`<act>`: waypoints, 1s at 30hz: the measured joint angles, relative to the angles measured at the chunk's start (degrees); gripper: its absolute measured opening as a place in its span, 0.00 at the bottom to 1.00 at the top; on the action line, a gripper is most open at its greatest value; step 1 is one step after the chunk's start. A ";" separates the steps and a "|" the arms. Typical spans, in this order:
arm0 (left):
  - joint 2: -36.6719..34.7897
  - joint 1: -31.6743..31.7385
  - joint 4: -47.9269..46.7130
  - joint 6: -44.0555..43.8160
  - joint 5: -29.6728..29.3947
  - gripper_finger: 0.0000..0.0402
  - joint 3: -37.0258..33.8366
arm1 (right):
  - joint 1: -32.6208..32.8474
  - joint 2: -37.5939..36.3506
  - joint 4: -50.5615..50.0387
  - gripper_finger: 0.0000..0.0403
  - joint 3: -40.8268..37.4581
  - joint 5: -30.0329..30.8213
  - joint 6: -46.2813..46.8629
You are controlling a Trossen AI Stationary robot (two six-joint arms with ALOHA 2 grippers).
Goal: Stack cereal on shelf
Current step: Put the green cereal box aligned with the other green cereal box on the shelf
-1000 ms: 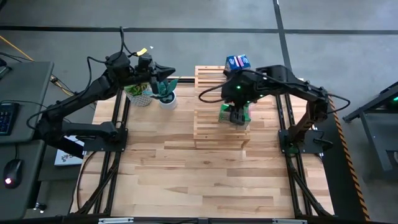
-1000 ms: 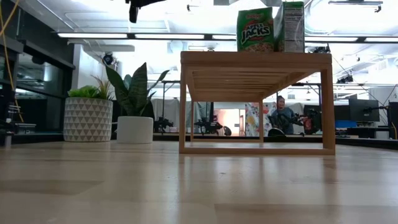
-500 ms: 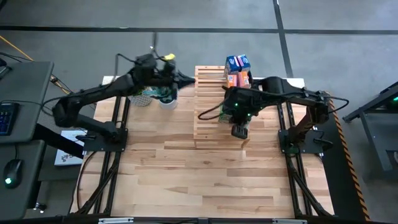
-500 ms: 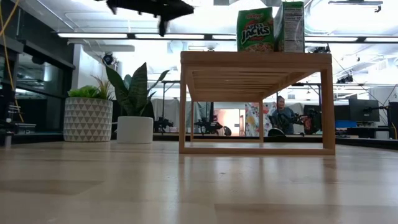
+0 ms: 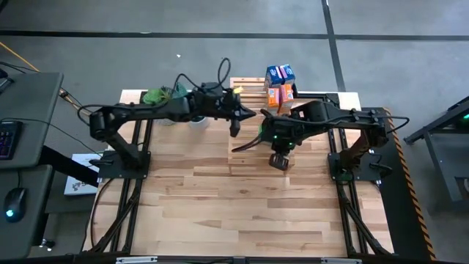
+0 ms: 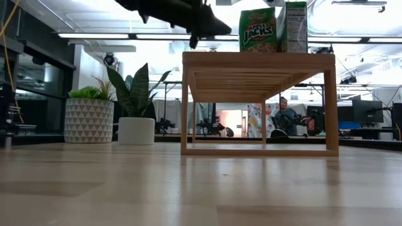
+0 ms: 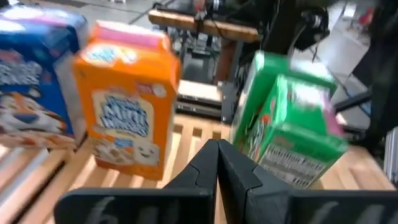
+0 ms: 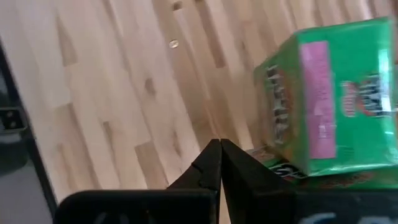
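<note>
The shelf [image 5: 245, 158] [image 6: 257, 59] stands at the table's far middle. On its top stand two blue cereal boxes [image 5: 280, 72] [image 7: 31, 81], two orange ones [image 5: 281, 93] [image 7: 127, 99] and two green ones [image 7: 286, 124] [image 6: 257, 30] [image 8: 329, 99]. My left gripper [image 5: 251, 114] [image 7: 217, 146] is shut and reaches in level over the shelf's left part, pointing at the gap between the orange and green boxes, short of both. My right gripper [image 5: 278, 161] [image 8: 217, 146] is shut and points down, on the near side of the green boxes, clear of them.
Two potted plants [image 6: 90, 119] [image 6: 135, 103] stand at the table's far left, behind my left arm. The wood-plank tabletop [image 5: 234, 213] lies bare on the near side of the shelf. A person sits in the room beyond the table [image 6: 286, 116].
My left gripper has swung from above the plants toward the table's right edge and down, out over the shelf's left part toward the boxes. My right gripper has drawn off a green box toward the near edge; the box stays upright on the shelf.
</note>
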 joint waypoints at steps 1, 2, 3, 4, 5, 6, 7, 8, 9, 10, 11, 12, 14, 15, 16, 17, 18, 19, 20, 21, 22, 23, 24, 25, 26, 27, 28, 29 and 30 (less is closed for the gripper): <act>0.67 -0.02 -0.01 0.36 0.02 0.00 0.00 | 0.00 0.00 -0.02 0.00 0.00 0.71 0.58; 1.26 -0.03 -0.01 0.49 0.04 0.00 0.00 | -0.02 0.00 -0.01 0.00 0.00 1.51 1.29; 1.92 -0.06 -0.03 0.53 0.07 0.00 0.00 | -0.02 0.00 -0.03 0.00 0.00 2.22 1.83; 2.52 -0.04 0.21 0.53 0.10 0.00 0.00 | -0.04 0.00 -0.03 0.00 0.00 2.54 2.24; 3.16 -0.02 0.52 0.53 0.29 0.00 0.00 | -0.05 0.00 -0.04 0.00 0.00 2.72 2.62; 3.69 -0.01 0.60 0.53 0.69 0.00 0.00 | -0.07 0.00 -0.06 0.00 0.00 2.68 2.91; 4.19 0.02 1.10 0.51 1.05 0.00 0.00 | -0.09 0.00 -0.07 0.00 0.00 2.58 3.15; 4.74 0.02 1.76 0.49 1.53 0.00 0.00 | -0.17 0.09 -0.07 0.00 0.00 2.33 3.50; 5.17 0.02 2.47 0.32 2.14 0.00 0.00 | -0.26 0.21 -0.08 0.00 0.00 2.05 3.52; 5.51 0.02 3.02 -0.12 2.51 0.00 0.00 | -0.26 0.41 -0.14 0.00 0.00 1.85 3.53; 5.61 0.02 3.09 -0.43 2.71 0.00 0.00 | -0.26 0.71 -0.21 0.00 0.00 1.80 3.53; 5.63 -0.01 3.35 -0.51 2.77 0.00 0.00 | -0.26 1.09 -0.26 0.00 0.00 1.78 3.54; 5.49 -0.10 3.85 0.06 2.82 0.00 0.03 | -0.26 1.85 -0.47 0.00 0.00 1.78 3.57; 5.46 -0.13 3.86 0.57 2.82 0.00 0.07 | -0.26 2.18 -0.66 0.00 0.00 1.78 3.57; 5.47 -0.13 3.81 1.04 2.82 0.00 0.07 | -0.26 2.61 -0.76 0.00 0.00 1.86 3.59; 5.50 -0.13 3.78 1.39 2.82 0.00 0.07 | -0.26 3.07 -0.78 0.00 0.00 2.13 3.58; 5.53 -0.13 3.82 1.64 2.84 0.00 0.07 | -0.26 3.48 -1.01 0.00 0.00 2.61 3.58; 5.53 -0.13 3.82 1.79 2.94 0.00 0.07 | -0.27 3.88 -1.36 0.00 -0.02 3.24 3.59; 5.53 -0.13 3.81 1.82 3.36 0.00 0.07 | -0.29 4.12 -1.51 0.00 -0.02 3.69 3.62; 5.53 -0.13 3.72 1.82 4.03 0.00 0.07 | -0.36 4.20 -1.53 0.00 -0.02 4.07 3.61; 5.53 -0.13 3.64 1.82 4.90 0.00 0.07 | -0.40 4.22 -1.55 0.00 -0.02 4.17 3.61; 5.53 -0.14 3.66 1.85 5.59 0.00 0.07 | -0.63 4.20 -1.57 0.00 -0.02 4.17 3.62; 5.53 -0.23 3.74 1.85 5.81 0.00 0.07 | -0.77 4.20 -1.60 0.00 -0.02 4.21 3.72; 5.53 -0.36 3.79 1.86 5.84 0.00 0.07 | -1.00 4.20 -1.58 0.00 -0.02 4.44 3.97; 5.53 -0.40 3.82 1.87 5.90 0.00 0.07 | -1.29 4.20 -1.57 0.00 -0.02 4.74 4.12; 5.53 -0.53 3.82 2.07 6.06 0.00 0.07 | -1.58 4.20 -1.60 0.00 -0.02 4.91 4.33; 5.53 -0.64 3.82 2.35 6.37 0.00 0.07 | -1.90 4.20 -1.60 0.00 -0.02 5.00 4.57; 5.53 -0.80 3.83 2.60 6.89 0.00 0.07 | -2.26 4.20 -1.59 0.00 -0.02 5.00 4.57; 5.53 -0.96 3.80 2.92 7.39 0.00 0.07 | -2.54 4.20 -1.58 0.00 -0.02 5.00 4.59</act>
